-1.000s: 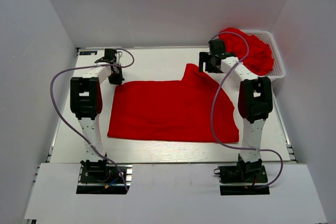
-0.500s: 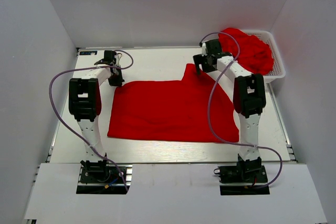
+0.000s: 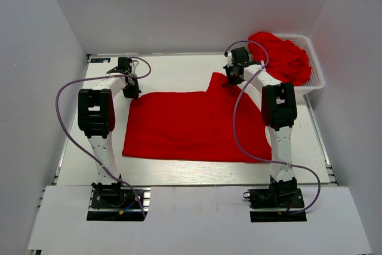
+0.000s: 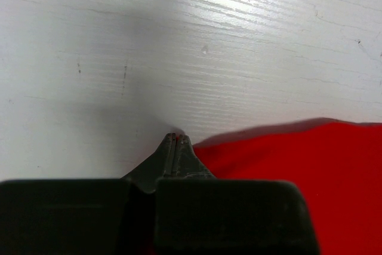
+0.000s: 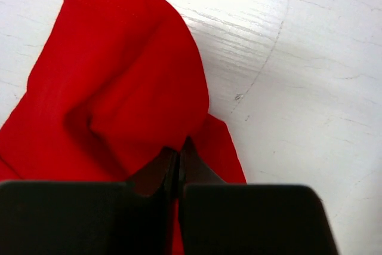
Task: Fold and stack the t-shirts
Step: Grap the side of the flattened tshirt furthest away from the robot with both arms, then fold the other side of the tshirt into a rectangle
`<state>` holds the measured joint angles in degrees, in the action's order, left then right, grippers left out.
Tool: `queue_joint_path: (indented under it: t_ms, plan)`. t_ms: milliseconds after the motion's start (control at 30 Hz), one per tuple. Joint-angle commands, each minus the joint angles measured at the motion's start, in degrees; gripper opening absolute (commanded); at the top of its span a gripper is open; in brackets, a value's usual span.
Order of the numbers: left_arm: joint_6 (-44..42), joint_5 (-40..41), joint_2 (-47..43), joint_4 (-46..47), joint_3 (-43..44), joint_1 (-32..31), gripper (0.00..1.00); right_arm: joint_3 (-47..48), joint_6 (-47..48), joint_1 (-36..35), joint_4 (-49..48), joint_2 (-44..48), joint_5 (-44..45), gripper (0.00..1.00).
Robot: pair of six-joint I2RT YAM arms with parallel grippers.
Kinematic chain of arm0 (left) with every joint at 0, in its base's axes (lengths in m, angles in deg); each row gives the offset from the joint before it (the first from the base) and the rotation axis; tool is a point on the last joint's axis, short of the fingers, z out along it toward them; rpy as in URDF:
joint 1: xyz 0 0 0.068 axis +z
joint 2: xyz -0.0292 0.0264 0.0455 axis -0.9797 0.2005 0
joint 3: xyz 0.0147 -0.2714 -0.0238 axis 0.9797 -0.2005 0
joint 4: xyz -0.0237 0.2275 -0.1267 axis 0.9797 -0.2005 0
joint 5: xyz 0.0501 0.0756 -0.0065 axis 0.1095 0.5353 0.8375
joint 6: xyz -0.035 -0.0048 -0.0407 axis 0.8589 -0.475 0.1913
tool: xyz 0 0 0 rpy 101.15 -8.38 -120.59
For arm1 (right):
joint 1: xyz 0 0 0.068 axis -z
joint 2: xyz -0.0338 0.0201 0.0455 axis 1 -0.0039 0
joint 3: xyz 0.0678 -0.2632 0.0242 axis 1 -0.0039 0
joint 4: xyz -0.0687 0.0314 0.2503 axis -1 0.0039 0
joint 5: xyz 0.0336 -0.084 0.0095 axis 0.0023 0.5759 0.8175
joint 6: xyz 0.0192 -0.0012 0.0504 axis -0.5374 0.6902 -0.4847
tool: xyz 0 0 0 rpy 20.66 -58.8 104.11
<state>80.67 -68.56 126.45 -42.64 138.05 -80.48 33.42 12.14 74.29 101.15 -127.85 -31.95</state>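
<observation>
Your top camera overlooks the whole bench from behind; both wrist cameras look closely down at corners of the t-shirt.

- A robotics lab test cell is indicated: plain white panels are set up beyond the jaws and to both sides of them.
- A white-painted table is seen beneath the jaws.
- The left arm's base and the right arm's base are bolted to metal rails behind the jaws, with purple cables left exposed.
</observation>
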Motion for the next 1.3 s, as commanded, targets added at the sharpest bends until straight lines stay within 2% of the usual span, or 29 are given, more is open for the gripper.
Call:
queue_joint_path:
  t_ms: [0,267,467,533,700,833,1000,1267]
  plan:
    - [0.32,-0.07,-2.71,-0.66,1.91,0.29,0.0,1.95,-0.83,-0.07,-1.8,0.49,1.99,0.0]
    - [-0.2,-0.6,-3.41,-0.66,4.55,0.29,0.0,0.54,3.99,0.02,-4.18,7.34,3.66,0.0]
    - [0.32,-0.6,-8.58,-0.05,0.51,-0.24,0.0,-10.61,7.87,-0.25,-6.82,18.24,-0.12,0.0]
    - [1.03,-0.6,-10.61,0.56,-2.56,-0.24,0.0,-15.1,8.57,-0.25,-6.65,22.63,-4.24,0.0]
    - [4.18,0.63,-17.29,1.89,-10.46,-0.24,0.0,-24.67,8.4,-0.86,-6.73,31.24,-6.18,0.0]
    - [7.25,0.63,-22.56,1.89,-16.01,-0.24,0.0,-31.96,6.82,-1.65,-5.85,38.79,-6.71,0.0]
    - [11.48,2.48,-28.88,1.89,-23.03,0.29,0.0,-39.35,0.58,-2.0,-2.26,49.16,-5.48,0.0]
    - [14.73,8.98,-32.15,-0.66,-26.13,0.29,0.0,-49.74,-5.66,-2.18,4.16,62.28,-4.16,0.0]
